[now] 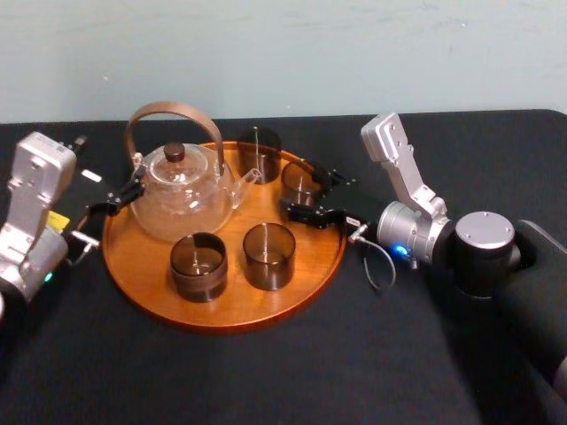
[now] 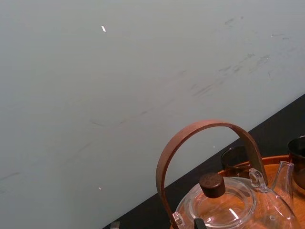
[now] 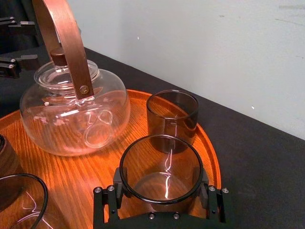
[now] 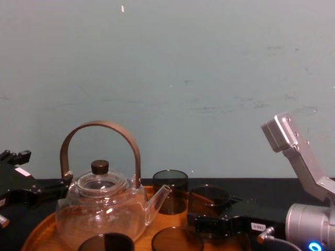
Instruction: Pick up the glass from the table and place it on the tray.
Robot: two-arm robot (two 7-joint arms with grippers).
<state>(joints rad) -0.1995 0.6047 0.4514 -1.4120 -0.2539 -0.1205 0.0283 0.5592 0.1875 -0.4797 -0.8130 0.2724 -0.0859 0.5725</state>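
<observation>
Glass [image 1: 299,180] stands upright on the right part of the tray [image 1: 314,266], base on the wood, nothing in it. R hand [image 1: 296,188] comes in from the right, low over the rim, w/ one finger each side of the glass; in the right wrist view both pads press its wall, so it is clamped on the glass.

3 more smoked glasses on the tray, all empty:
- back glass [image 1: 259,146], just behind the held one, near the far rim.
- front-right glass [image 1: 268,255], toward the near edge.
- front-left glass [image 1: 198,266], beside it, darker band round its wall.

Clear glass teapot [image 1: 182,199] sits on the tray's left half, lid on w/ dark knob, brown arched handle upright, spout aimed at the back glass; no liquid seen inside.

L hand [image 1: 124,197] is over the tray's left rim, just beside the teapot, fingers apart, holding nothing.

Tray rests on the black counter [image 1: 266,372].
</observation>
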